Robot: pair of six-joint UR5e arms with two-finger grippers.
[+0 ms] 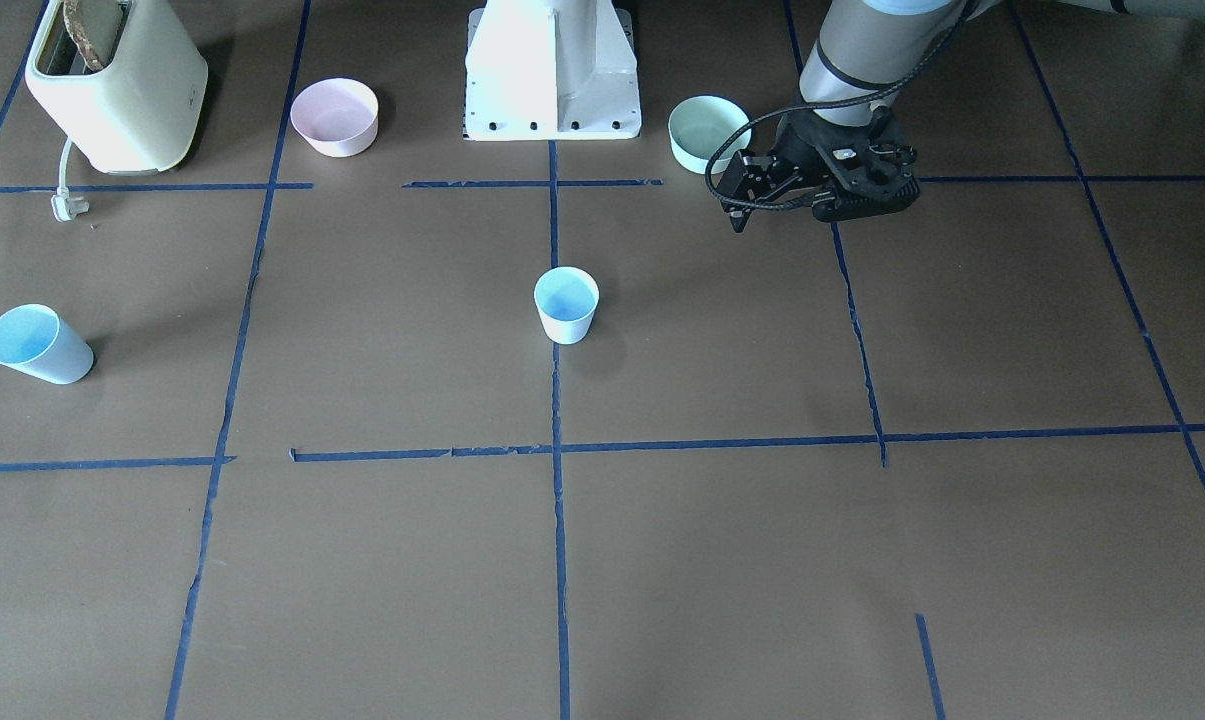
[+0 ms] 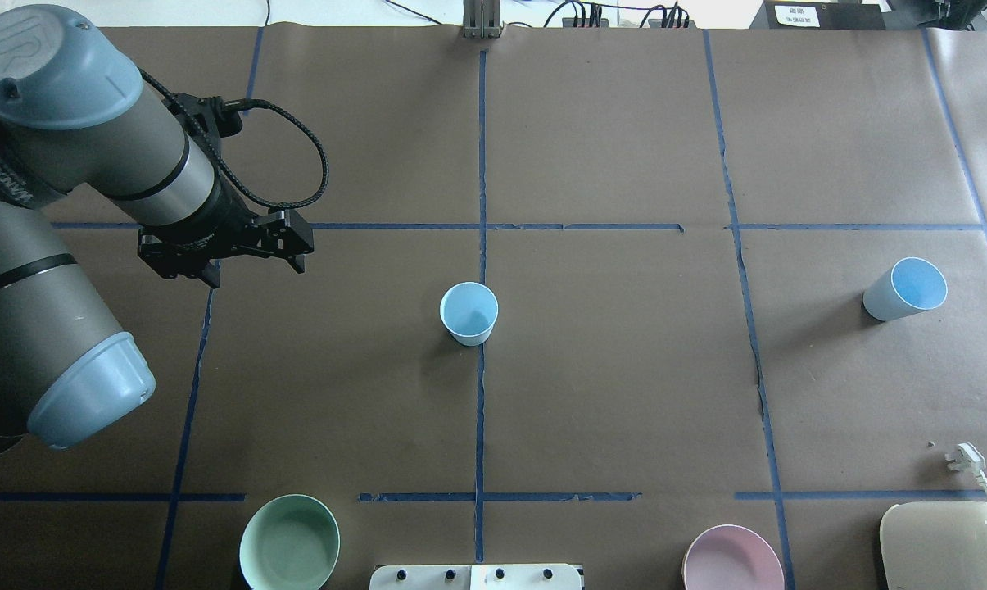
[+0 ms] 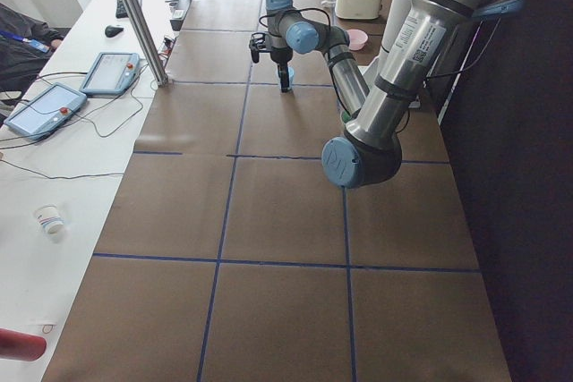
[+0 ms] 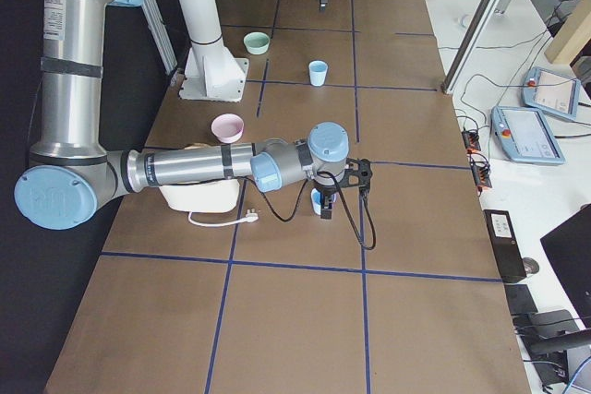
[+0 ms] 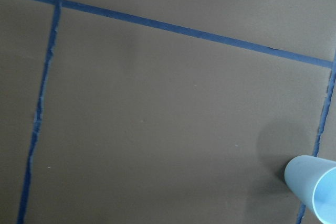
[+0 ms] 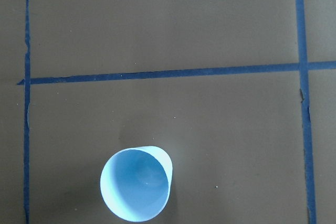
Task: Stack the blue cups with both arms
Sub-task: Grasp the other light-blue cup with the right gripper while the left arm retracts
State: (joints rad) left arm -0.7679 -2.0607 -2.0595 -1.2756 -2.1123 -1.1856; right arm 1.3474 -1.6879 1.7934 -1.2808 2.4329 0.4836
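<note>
So, left gripper (image 2: 219, 250) hovering off beside centre cup (image 2: 468, 313), right gripper (image 4: 323, 200) hanging near other cup (image 2: 905, 288); left one's spread wide, can't tell if the right one is.

Matt brown paper covers the desk (image 1: 722, 560); the blue cups (image 1: 566, 305) are smooth plastic, the left arm (image 2: 165, 184) satin metal.

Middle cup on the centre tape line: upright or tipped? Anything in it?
Upright and empty. The middle cup stands on its narrow base with its open rim up, and the overhead view shows only bare sky-blue inside.
</note>
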